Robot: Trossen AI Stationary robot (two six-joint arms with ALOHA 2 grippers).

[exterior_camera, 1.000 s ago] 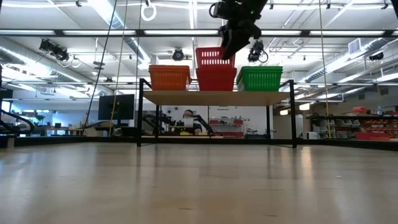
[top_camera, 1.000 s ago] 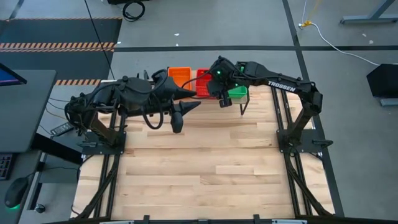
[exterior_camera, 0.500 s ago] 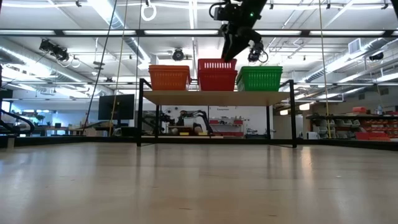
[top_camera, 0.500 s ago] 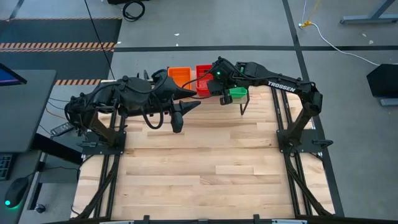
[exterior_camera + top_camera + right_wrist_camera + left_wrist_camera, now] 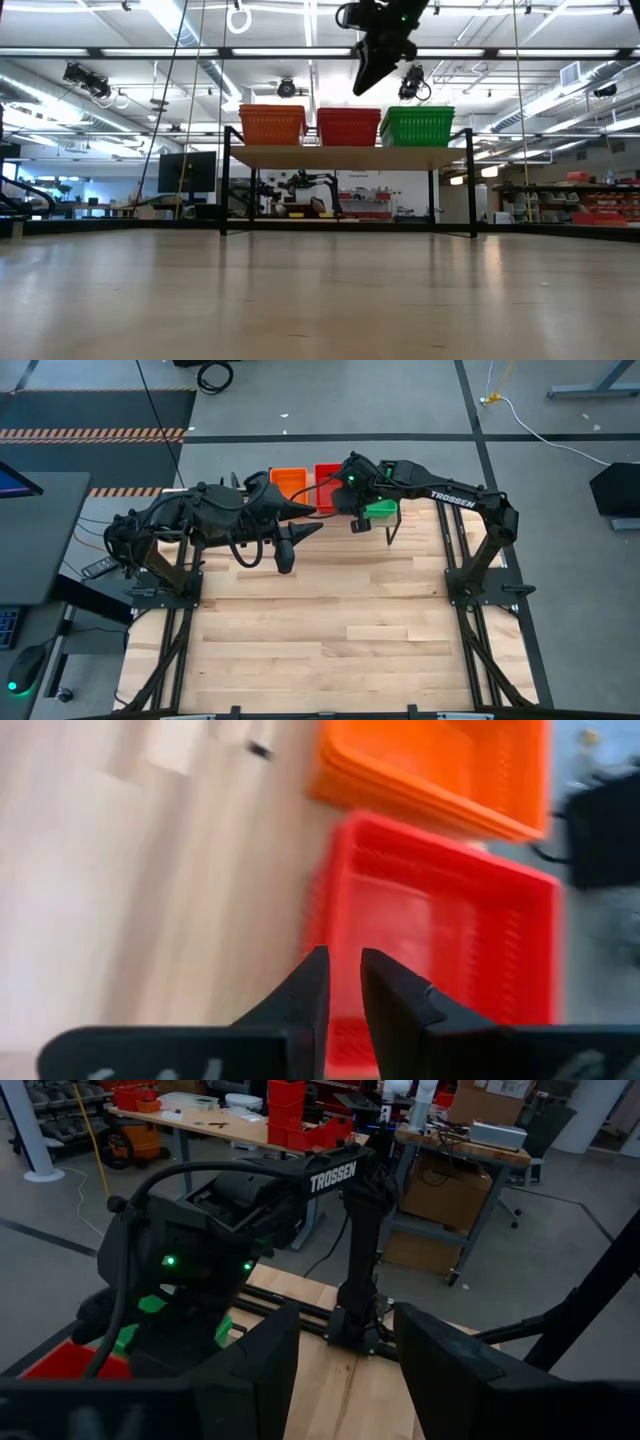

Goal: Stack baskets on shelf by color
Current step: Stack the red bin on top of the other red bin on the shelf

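Observation:
On the shelf (image 5: 350, 156), at the table's far edge, three basket stacks rest side by side on their bottoms: orange (image 5: 272, 125), red (image 5: 348, 127) and green (image 5: 417, 125). My right gripper (image 5: 366, 80) hangs just above the red stack (image 5: 440, 950), clear of it. Its fingers point down, and only a narrow gap with nothing in it separates them. My left gripper (image 5: 345, 1370) is open and holds nothing. It stays near the shelf's left end (image 5: 310, 520).
The wood-plank tabletop (image 5: 330, 620) lies bare on the near side of the shelf. The shelf's thin black legs (image 5: 226, 185) stand at its corners. The two arms' frames stand along the table's left and right edges. Beyond the table is a workshop room.
My right gripper has let go of a red basket. It was raised and tilted above the red stack, and it now sits nested down in that stack. The gripper has stayed at the same height, and its fingers have drawn closer together.

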